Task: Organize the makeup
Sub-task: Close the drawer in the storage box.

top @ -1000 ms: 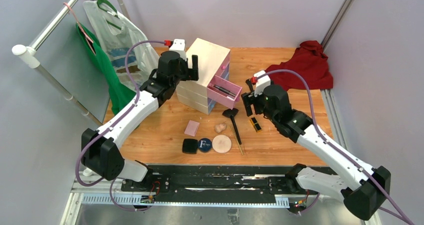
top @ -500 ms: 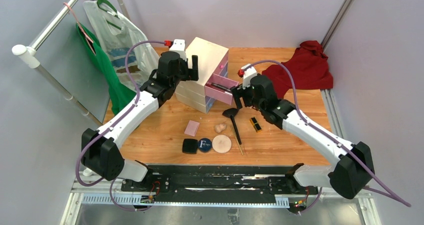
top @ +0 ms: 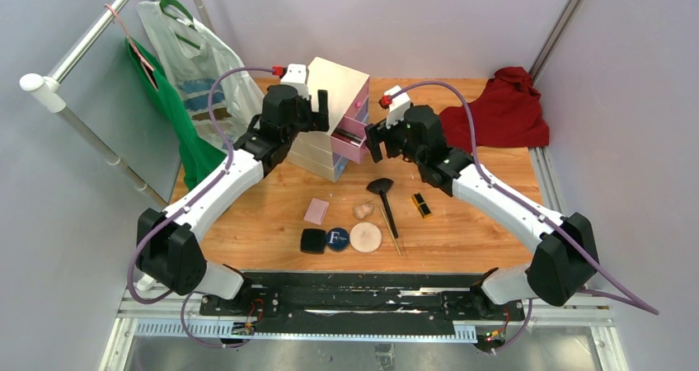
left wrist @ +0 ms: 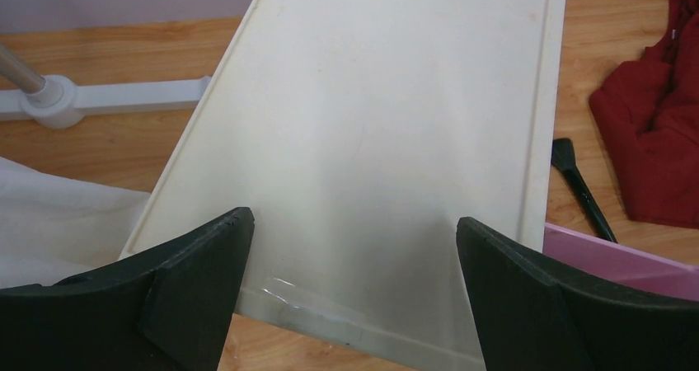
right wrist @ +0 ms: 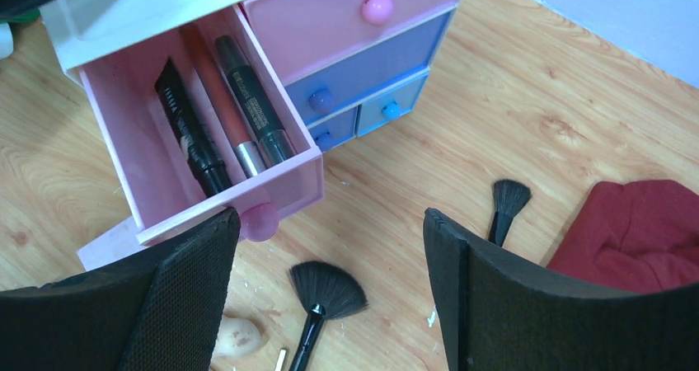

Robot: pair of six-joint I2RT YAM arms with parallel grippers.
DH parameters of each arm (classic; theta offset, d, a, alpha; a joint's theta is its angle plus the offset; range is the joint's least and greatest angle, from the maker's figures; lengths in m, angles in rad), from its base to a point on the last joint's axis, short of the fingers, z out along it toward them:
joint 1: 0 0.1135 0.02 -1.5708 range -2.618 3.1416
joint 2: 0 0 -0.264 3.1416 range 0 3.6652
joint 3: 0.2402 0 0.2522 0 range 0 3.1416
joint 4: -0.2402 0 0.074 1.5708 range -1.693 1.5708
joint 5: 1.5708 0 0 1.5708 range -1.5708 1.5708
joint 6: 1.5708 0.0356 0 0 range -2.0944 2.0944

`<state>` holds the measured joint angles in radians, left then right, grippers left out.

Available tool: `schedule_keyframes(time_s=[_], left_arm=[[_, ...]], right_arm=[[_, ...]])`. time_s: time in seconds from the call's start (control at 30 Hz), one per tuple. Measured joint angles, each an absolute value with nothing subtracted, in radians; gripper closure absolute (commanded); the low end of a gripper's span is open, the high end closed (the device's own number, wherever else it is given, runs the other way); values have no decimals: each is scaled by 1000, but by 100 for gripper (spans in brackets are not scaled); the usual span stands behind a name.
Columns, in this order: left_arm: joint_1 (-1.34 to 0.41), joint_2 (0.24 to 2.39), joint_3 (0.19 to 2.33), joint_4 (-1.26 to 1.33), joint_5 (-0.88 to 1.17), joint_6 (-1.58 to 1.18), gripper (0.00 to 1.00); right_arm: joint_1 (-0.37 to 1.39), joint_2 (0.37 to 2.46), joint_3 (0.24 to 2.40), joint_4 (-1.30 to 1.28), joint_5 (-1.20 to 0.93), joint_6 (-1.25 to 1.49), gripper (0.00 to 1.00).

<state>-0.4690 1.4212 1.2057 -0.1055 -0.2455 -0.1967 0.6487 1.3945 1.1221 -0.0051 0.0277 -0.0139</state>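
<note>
Right wrist — right gripper (right wrist: pixel 330 223) spread wide, pink drawer (right wrist: pixel 280 181) ajar, pencils (right wrist: pixel 247 91) inside.

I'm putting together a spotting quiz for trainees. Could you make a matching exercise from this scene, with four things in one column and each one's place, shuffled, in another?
Things
1. pencils
2. red cloth
3. round compact
4. pink square

Places
A. between the black compact and the puff
B. in the open pink drawer
C. far right corner of the table
D. left of the sponge

Pairs: 1-B, 2-C, 3-A, 4-D
</note>
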Motion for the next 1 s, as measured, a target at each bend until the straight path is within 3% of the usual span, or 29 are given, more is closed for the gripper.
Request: schedule_keyframes(time_s=[1.0], left_arm=[[-474, 1438, 1181, -24, -228, -198, 2]], right_arm=[[649, 1663, 1253, 261, -184, 42, 19]])
